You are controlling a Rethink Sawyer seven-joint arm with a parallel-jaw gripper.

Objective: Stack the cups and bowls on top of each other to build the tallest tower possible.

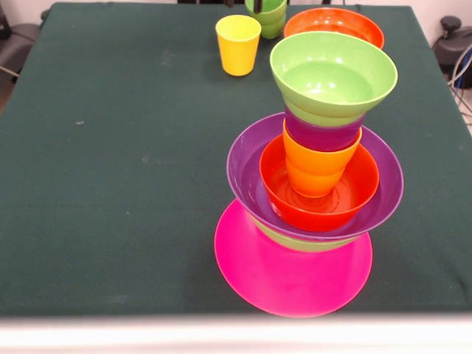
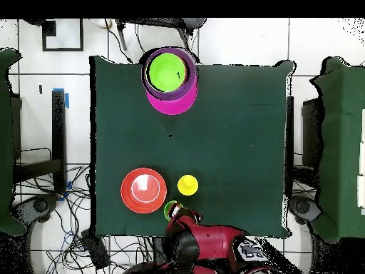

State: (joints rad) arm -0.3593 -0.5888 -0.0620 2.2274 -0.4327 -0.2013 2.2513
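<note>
Altogether seven pieces form the tower (image 1: pixel 313 184); one yellow cup (image 1: pixel 238 44), one orange bowl (image 1: pixel 333 24) stand apart on green cloth (image 1: pixel 110 162); gripper (image 2: pixel 173 211) state indiscernible.

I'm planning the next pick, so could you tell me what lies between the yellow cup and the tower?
Only bare green cloth lies between the yellow cup and the tower, as the overhead view shows.

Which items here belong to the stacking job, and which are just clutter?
Job items:
- tower, pink plate at its base, light green bowl on top
- yellow cup, loose
- orange-red bowl, loose
- green cup at the far edge, partly cut off

Clutter:
- none on the table; only cables on the floor beside it
</note>
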